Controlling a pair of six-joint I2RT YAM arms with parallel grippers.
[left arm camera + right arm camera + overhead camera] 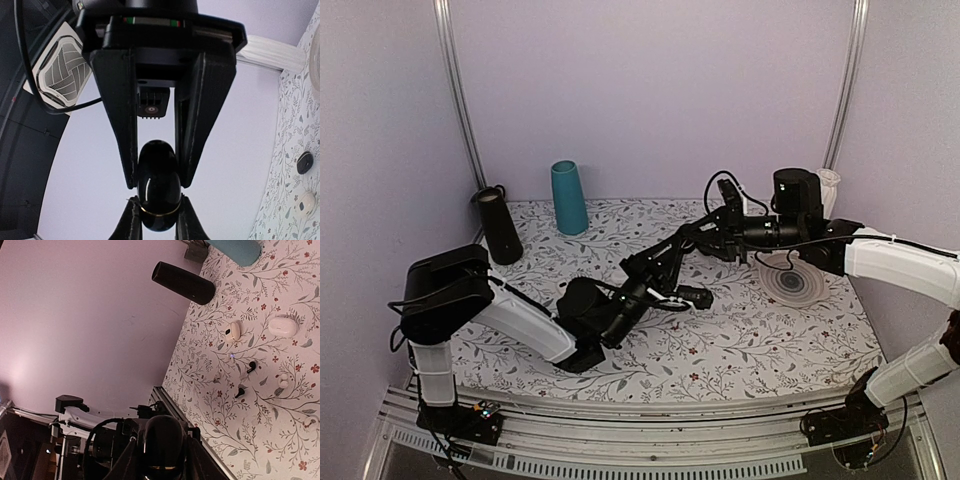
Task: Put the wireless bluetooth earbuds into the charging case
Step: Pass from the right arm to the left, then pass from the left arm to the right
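Left gripper (160,222): fingers pinched on the lower end of the case (159,192), which hangs in the air, clear of the table (260,450). A thin gold line rings the case.

Right gripper (161,462): meets the left tip to tip. Its fingers flank the opposite end of the case closely on both sides. Contact looks likely, but whether they press it or stand just off it cannot be told.

Earbuds (251,366): both lie on the table, the second (240,391) near the first, with two white cases (283,326) close by.
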